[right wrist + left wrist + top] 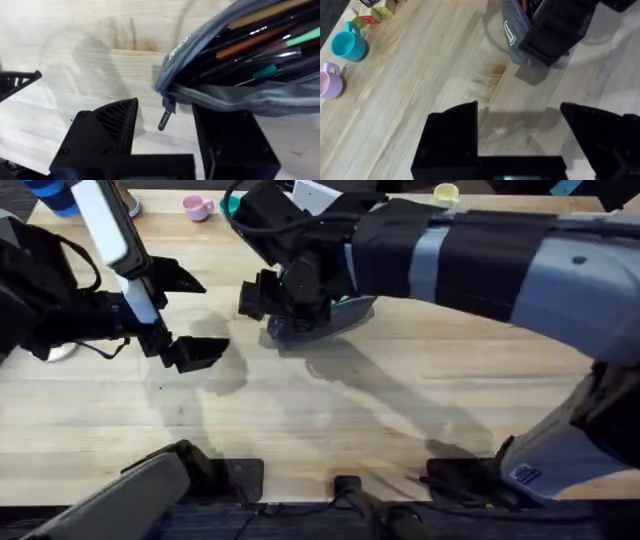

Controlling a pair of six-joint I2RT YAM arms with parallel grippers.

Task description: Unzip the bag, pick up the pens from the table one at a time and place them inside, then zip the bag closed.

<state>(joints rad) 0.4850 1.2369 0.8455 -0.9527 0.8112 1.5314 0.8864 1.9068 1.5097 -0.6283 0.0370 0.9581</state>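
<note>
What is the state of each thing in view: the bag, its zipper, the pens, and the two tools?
bag: open, lying on the table
zipper pull: hanging at the bag's end, between the right tool's fingers but not gripped
pens: inside the bag
left tool: open, holding nothing, above bare table
right tool: open, at the bag's end

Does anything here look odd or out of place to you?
Nothing is spilled or broken. The bag gapes wide open, with the pens already inside. Its zipper pull dangles at the end, between the open fingers of the right end effector. The left end effector hovers open over the table.
</note>
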